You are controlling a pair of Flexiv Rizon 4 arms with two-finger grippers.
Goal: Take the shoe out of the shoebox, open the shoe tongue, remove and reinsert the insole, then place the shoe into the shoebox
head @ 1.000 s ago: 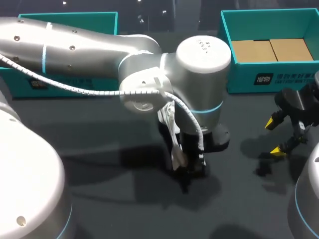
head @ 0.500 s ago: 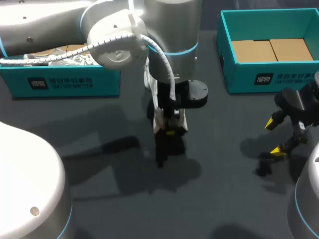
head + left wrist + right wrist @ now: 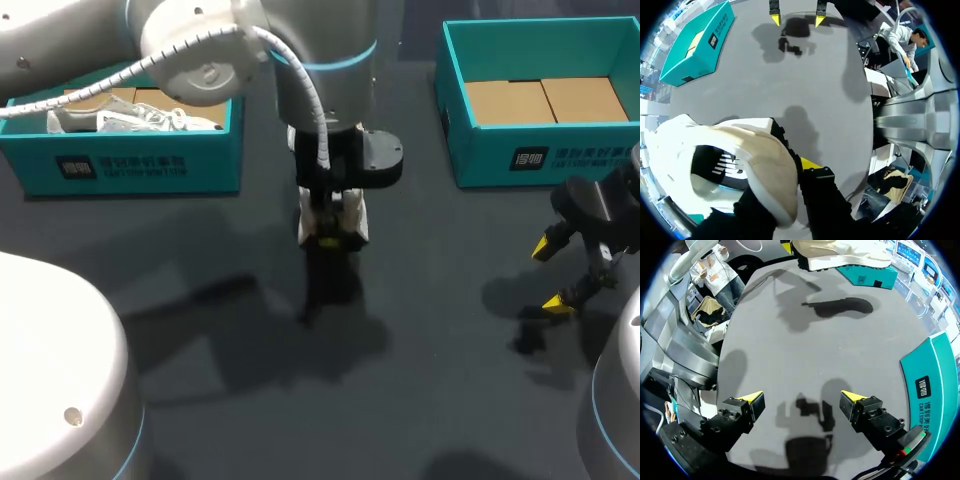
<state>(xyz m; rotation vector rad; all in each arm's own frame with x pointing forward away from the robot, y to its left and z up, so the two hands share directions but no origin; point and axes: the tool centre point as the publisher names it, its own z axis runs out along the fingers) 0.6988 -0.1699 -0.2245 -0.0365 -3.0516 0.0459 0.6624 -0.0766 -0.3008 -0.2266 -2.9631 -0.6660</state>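
Near right, the right end effector (image 3: 552, 275) hangs over the dark bench (image 3: 420, 400), fingers spread wide with nothing between them. Mid-bench, the left end effector (image 3: 333, 240) grips the white shoe (image 3: 760, 155) by its collar. From overhead little of it shows. The right wrist view catches it aloft, roughly level, toe pointing toward the far left shoebox (image 3: 140, 165).

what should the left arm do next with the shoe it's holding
Probably lower the shoe into the far left shoebox: the left gripper grips it in the air, shadow beneath, and the open right gripper hangs far off, unable to reach the tongue there.
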